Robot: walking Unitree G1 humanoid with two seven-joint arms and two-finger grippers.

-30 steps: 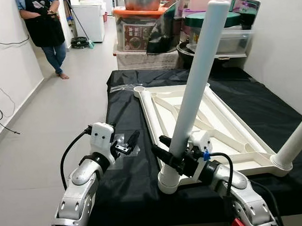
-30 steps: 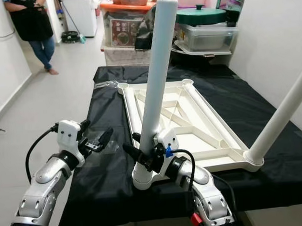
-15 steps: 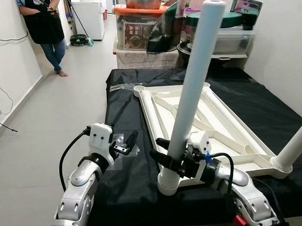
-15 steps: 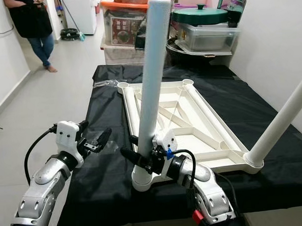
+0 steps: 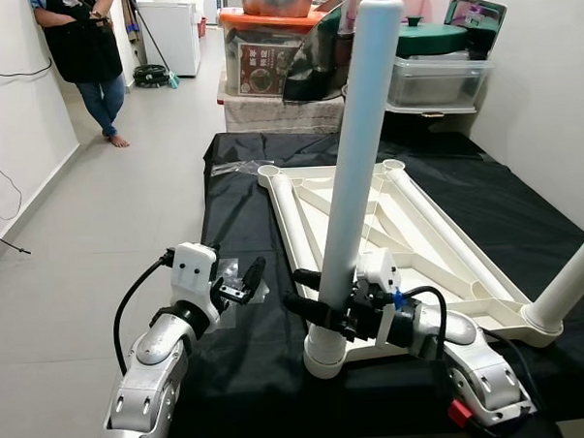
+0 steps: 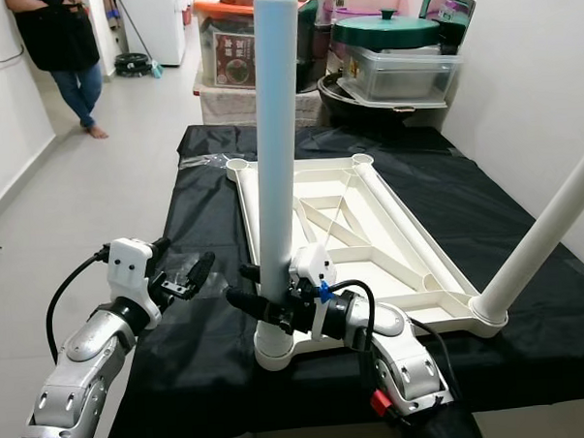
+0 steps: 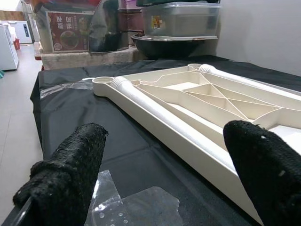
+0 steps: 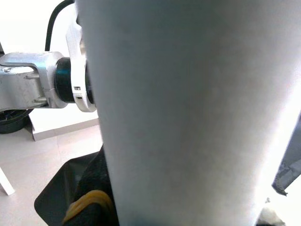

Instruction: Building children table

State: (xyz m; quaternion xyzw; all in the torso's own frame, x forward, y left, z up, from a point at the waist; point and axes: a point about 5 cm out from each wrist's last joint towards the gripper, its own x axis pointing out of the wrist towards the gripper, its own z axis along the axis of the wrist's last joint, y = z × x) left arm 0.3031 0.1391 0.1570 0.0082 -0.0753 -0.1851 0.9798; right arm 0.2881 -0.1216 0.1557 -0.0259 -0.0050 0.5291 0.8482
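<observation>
Right claw (image 5: 310, 298) clamped on the white leg (image 5: 355, 173), which stands upright in the near-left corner socket of the upturned tabletop (image 5: 409, 238) on the black-draped desk (image 5: 239, 231). Left claw (image 5: 244, 280) open, empty, just left over plastic wrap (image 7: 136, 208).

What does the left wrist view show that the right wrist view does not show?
Left wrist view: the open left pincer above crumpled clear plastic, the upturned white tabletop on the black cloth, and stacked storage boxes. Right wrist view: the white table leg very close, with the silver left arm beyond it. Both share the black cloth and white table parts.
</observation>
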